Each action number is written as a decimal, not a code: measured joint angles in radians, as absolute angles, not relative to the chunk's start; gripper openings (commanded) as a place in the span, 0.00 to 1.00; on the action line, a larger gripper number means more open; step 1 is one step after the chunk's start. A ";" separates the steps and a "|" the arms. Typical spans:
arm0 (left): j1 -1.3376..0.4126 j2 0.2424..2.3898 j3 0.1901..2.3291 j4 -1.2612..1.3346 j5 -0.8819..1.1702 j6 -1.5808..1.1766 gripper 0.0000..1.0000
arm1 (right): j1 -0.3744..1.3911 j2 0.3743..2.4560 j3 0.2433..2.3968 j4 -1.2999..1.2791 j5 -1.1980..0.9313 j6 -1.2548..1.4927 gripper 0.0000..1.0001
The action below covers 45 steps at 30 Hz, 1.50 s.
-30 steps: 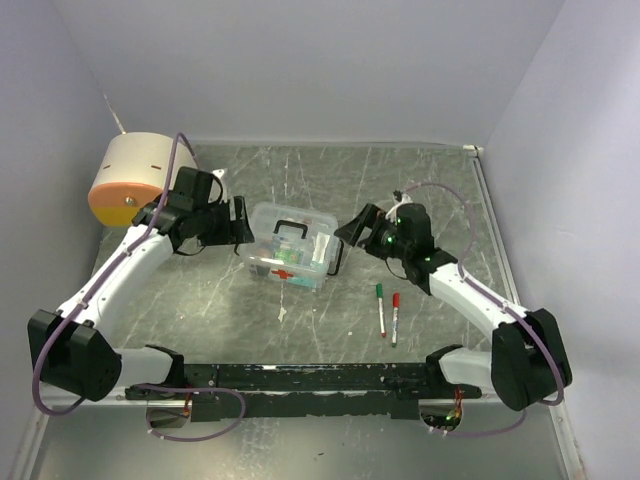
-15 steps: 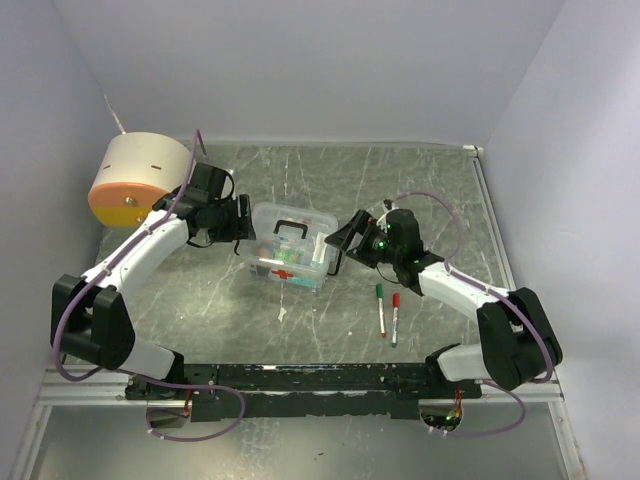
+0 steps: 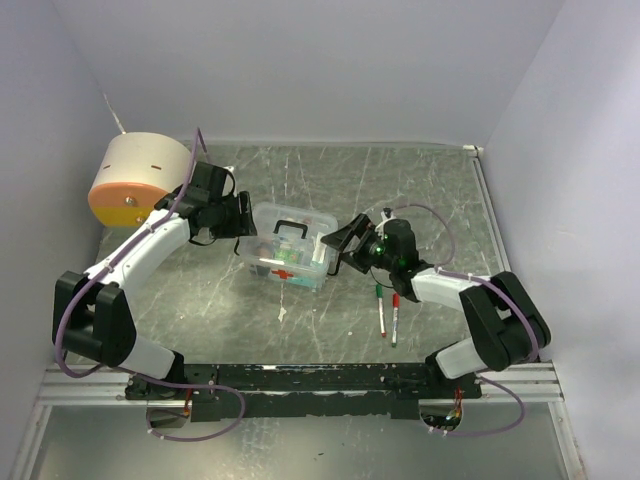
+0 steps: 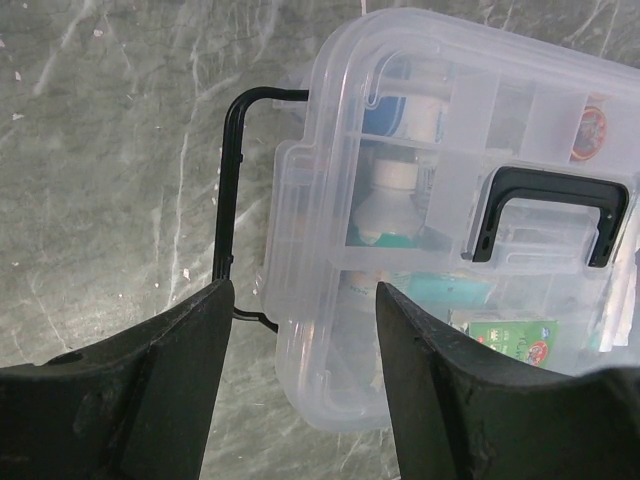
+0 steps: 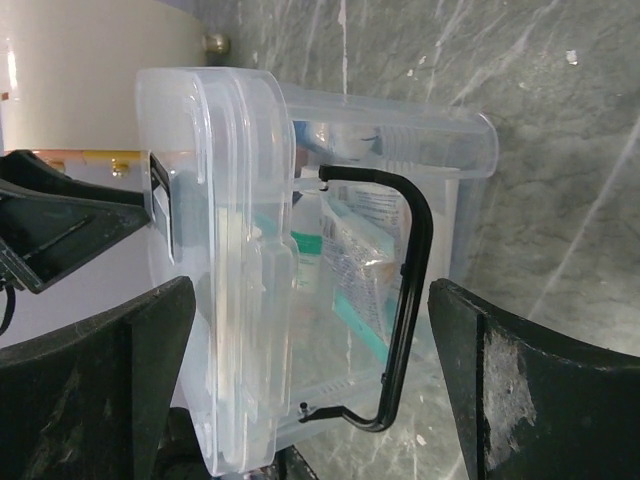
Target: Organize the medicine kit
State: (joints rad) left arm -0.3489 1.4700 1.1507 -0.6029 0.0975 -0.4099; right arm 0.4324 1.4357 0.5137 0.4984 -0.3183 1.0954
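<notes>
From the top external camera, we are seeing the clear plastic medicine box with the black carry handle [image 3: 290, 247] sitting on the grey marbled surface [image 3: 400, 180] between our two arms. Our left end effector [image 3: 240, 222] is hovering just beside its one end, our right end effector [image 3: 345, 243] just beside the other. A green-capped marker [image 3: 380, 306] and a red-capped marker [image 3: 394, 316] are lying behind and below the right end effector, near the arm, well apart from the box. A cream drum with an orange rim [image 3: 135, 180] is standing behind the left arm.

Through the left wrist camera, our left end effector [image 4: 300, 300] is standing released, its fingers spread and grasping nothing. The black wire latch [image 4: 232, 200] on the box end is lying just ahead of the gap, swung out from the wall. The lid is looking seated, with packets and rolls showing through it.

Through the right wrist camera, our right end effector [image 5: 312, 330] is likewise spread wide and holding nothing, with the other black wire latch [image 5: 405, 290] straight ahead, also standing off the box.

We cannot tell whether the box is being opened or closed. Either way, we are judging that working a latch well calls for steadying the opposite end so the light box is not sliding, and meeting the thin wire squarely.
</notes>
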 measured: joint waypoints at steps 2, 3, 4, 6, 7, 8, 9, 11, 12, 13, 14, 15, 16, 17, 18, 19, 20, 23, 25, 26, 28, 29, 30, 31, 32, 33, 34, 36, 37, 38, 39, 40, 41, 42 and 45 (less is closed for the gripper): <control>-0.349 1.472 1.151 -0.599 0.098 -0.410 0.69 | 0.440 1.461 0.509 0.547 -0.325 1.118 1.00; -0.349 1.473 1.151 -0.597 0.099 -0.410 0.69 | 0.443 1.473 0.504 0.574 -0.328 1.129 1.00; -0.349 1.474 1.151 -0.595 0.100 -0.410 0.68 | 0.446 1.486 0.500 0.601 -0.334 1.143 1.00; -0.349 1.475 1.151 -0.592 0.102 -0.411 0.67 | 0.449 1.514 0.495 0.650 -0.353 1.173 1.00; -0.349 1.476 1.151 -0.590 0.104 -0.411 0.66 | 0.452 1.526 0.495 0.671 -0.361 1.188 1.00; -0.349 1.476 1.150 -0.588 0.105 -0.412 0.66 | 0.458 1.531 0.495 0.678 -0.366 1.199 1.00; -0.349 1.476 1.150 -0.587 0.105 -0.413 0.66 | 0.465 1.531 0.496 0.676 -0.368 1.206 0.99; -0.349 1.475 1.146 -0.579 0.106 -0.417 0.66 | 0.488 1.512 0.512 0.622 -0.341 1.206 0.96; -0.349 1.475 1.144 -0.573 0.106 -0.418 0.66 | 0.500 1.497 0.525 0.575 -0.321 1.199 0.94; -0.348 1.475 1.142 -0.568 0.106 -0.419 0.65 | 0.513 1.480 0.543 0.522 -0.298 1.191 0.92; -0.349 1.474 1.140 -0.564 0.106 -0.419 0.65 | 0.523 1.464 0.565 0.467 -0.277 1.180 0.91; -0.348 1.474 1.140 -0.563 0.106 -0.419 0.65 | 0.530 1.452 0.585 0.418 -0.258 1.170 0.89; -0.348 1.473 1.140 -0.563 0.106 -0.420 0.65 | 0.532 1.444 0.598 0.386 -0.247 1.163 0.89; -0.348 1.474 1.140 -0.562 0.106 -0.420 0.65 | 0.534 1.434 0.612 0.349 -0.232 1.159 0.88; -0.348 1.473 1.140 -0.562 0.106 -0.420 0.65 | 0.537 1.428 0.620 0.331 -0.226 1.158 0.87; -0.348 1.474 1.140 -0.562 0.106 -0.420 0.65 | 0.542 1.419 0.625 0.312 -0.217 1.156 0.85; -0.348 1.474 1.140 -0.562 0.106 -0.420 0.65 | 0.548 1.407 0.626 0.299 -0.209 1.155 0.84; -0.348 1.474 1.139 -0.562 0.106 -0.420 0.65 | 0.556 1.369 0.624 0.255 -0.186 1.155 0.79; -0.348 1.474 1.139 -0.562 0.106 -0.420 0.64 | 0.558 1.345 0.624 0.231 -0.172 1.154 0.73; -0.348 1.474 1.139 -0.562 0.106 -0.419 0.64 | 0.558 1.336 0.624 0.222 -0.166 1.151 0.70; -0.348 1.474 1.139 -0.562 0.107 -0.419 0.63 | 0.558 1.328 0.626 0.202 -0.162 1.142 0.62; -0.348 1.474 1.139 -0.562 0.109 -0.419 0.63 | 0.558 1.328 0.628 0.189 -0.162 1.135 0.59; -0.348 1.474 1.139 -0.562 0.110 -0.419 0.63 | 0.558 1.331 0.629 0.179 -0.164 1.129 0.57; -0.348 1.474 1.139 -0.561 0.110 -0.419 0.62 | 0.558 1.333 0.631 0.173 -0.167 1.127 0.55; -0.348 1.474 1.137 -0.559 0.110 -0.419 0.62 | 0.558 1.336 0.638 0.173 -0.169 1.124 0.54; -0.348 1.474 1.137 -0.559 0.111 -0.419 0.62 | 0.558 1.338 0.645 0.169 -0.170 1.120 0.53; -0.348 1.474 1.137 -0.559 0.111 -0.419 0.61 | 0.559 1.340 0.655 0.159 -0.170 1.114 0.53; -0.347 1.474 1.136 -0.557 0.113 -0.419 0.61 | 0.566 1.343 0.679 0.123 -0.157 1.098 0.53; -0.347 1.474 1.136 -0.556 0.113 -0.419 0.60 | 0.573 1.344 0.694 0.100 -0.142 1.090 0.53; -0.346 1.474 1.136 -0.556 0.113 -0.419 0.60 | 0.580 1.344 0.710 0.078 -0.128 1.080 0.53; -0.345 1.474 1.136 -0.556 0.113 -0.419 0.60 | 0.589 1.345 0.726 0.057 -0.113 1.071 0.53; -0.345 1.474 1.136 -0.556 0.113 -0.419 0.60 | 0.598 1.347 0.742 0.036 -0.097 1.060 0.53; -0.345 1.474 1.136 -0.556 0.113 -0.419 0.60 | 0.604 1.351 0.754 0.021 -0.086 1.055 0.53; -0.344 1.474 1.136 -0.556 0.113 -0.419 0.60 | 0.612 1.357 0.772 -0.004 -0.066 1.045 0.54; -0.344 1.474 1.136 -0.556 0.113 -0.419 0.59 | 0.631 1.367 0.797 -0.043 -0.022 1.029 0.62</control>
